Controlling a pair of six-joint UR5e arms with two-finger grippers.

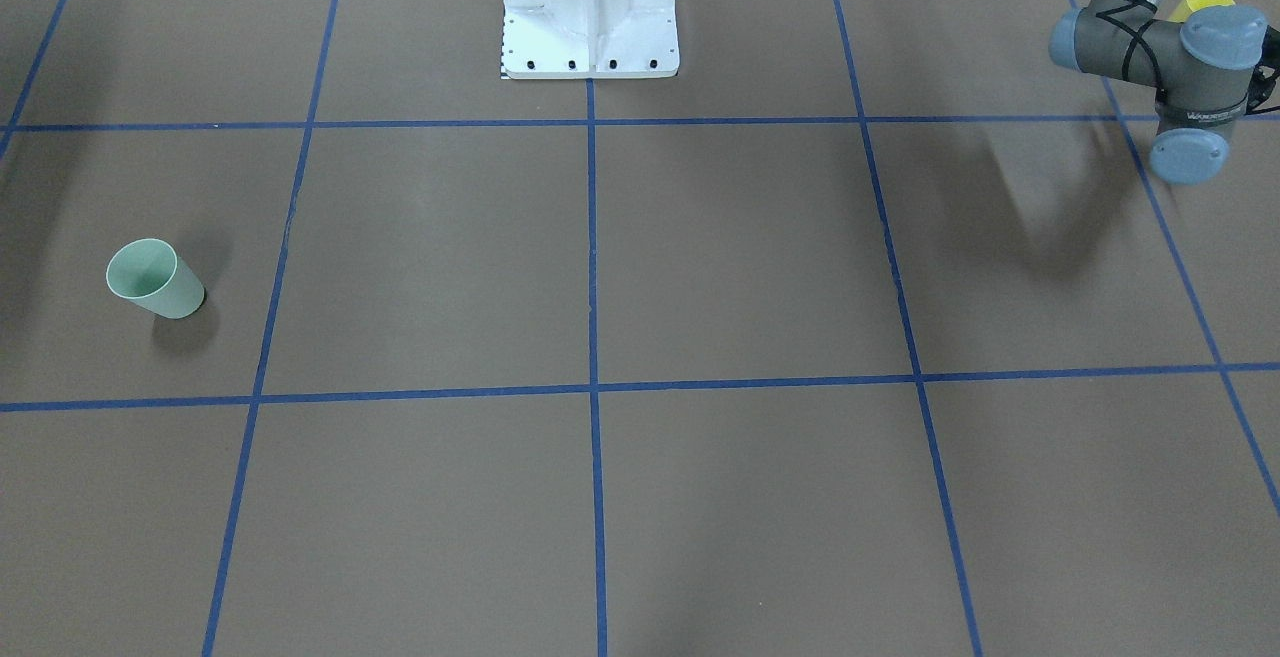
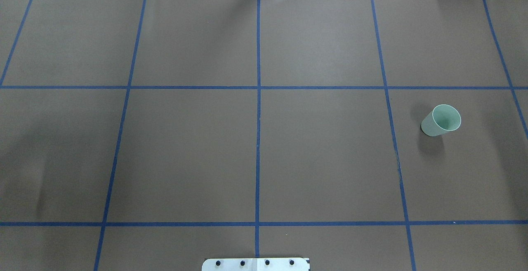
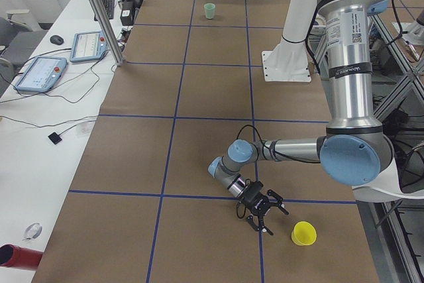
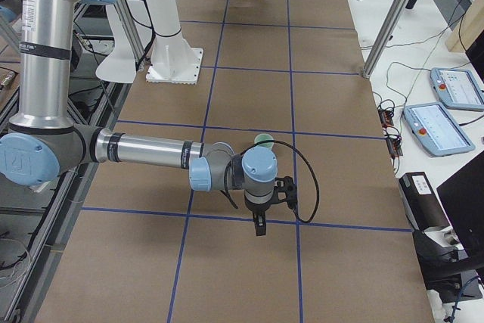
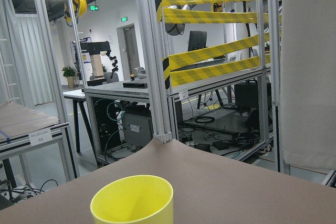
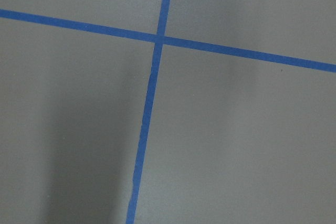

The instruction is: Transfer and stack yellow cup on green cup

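Standing upright near the left end of the desk (image 2: 185, 147), the yellow cup (image 3: 304, 232) sits just beside the left claw (image 3: 264, 217), not touching it. From the side views alone I can tell that both that claw and the right claw (image 4: 259, 226) are spread. The green cup (image 2: 441, 121) stands well apart, on the right side. The yellow cup is probably light, slick and slightly squashable; pinch gently across its wall below the rim.

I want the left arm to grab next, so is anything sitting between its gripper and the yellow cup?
Nothing visible does. In the left side view only bare table lies between the left gripper and the yellow cup, and the left wrist view shows the cup unobstructed.
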